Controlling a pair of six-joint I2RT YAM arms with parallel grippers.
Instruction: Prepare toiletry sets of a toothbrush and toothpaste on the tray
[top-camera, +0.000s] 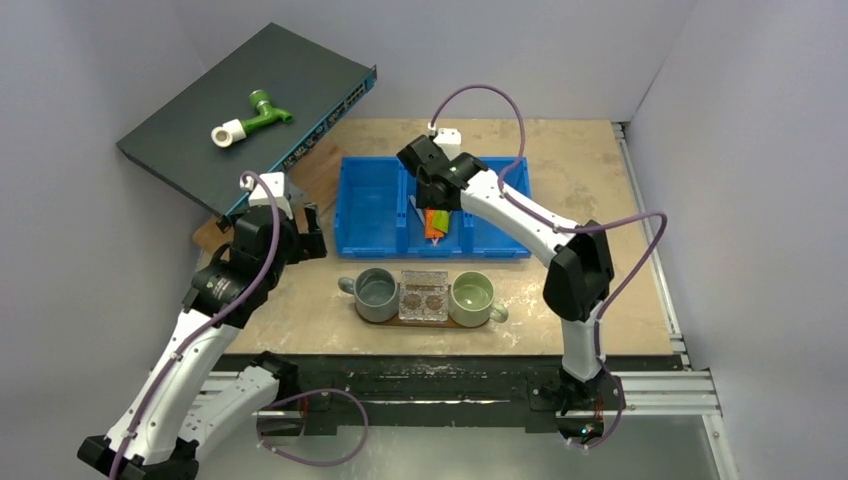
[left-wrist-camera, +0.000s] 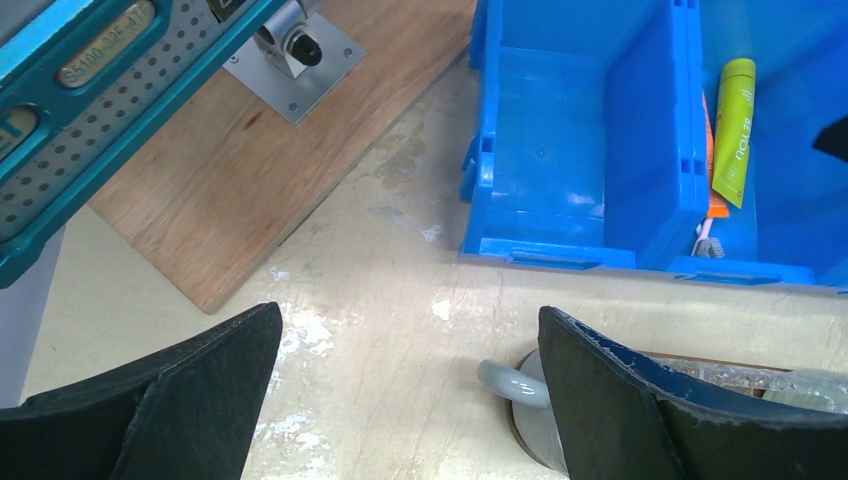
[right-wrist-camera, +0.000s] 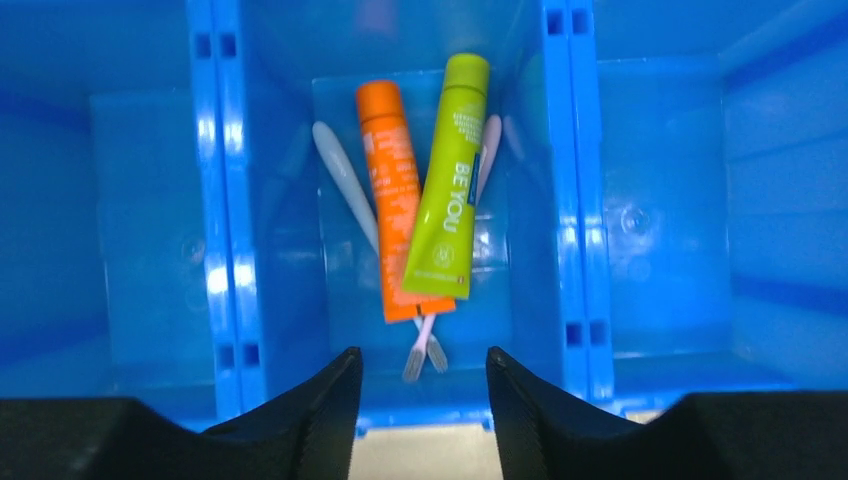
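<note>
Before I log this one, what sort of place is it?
Most likely a robotics lab test cell, not a home: plain grey partition walls enclose a worn tabletop, a robot arm is bolted to an aluminium rail, and a network switch leans in the corner.
</note>
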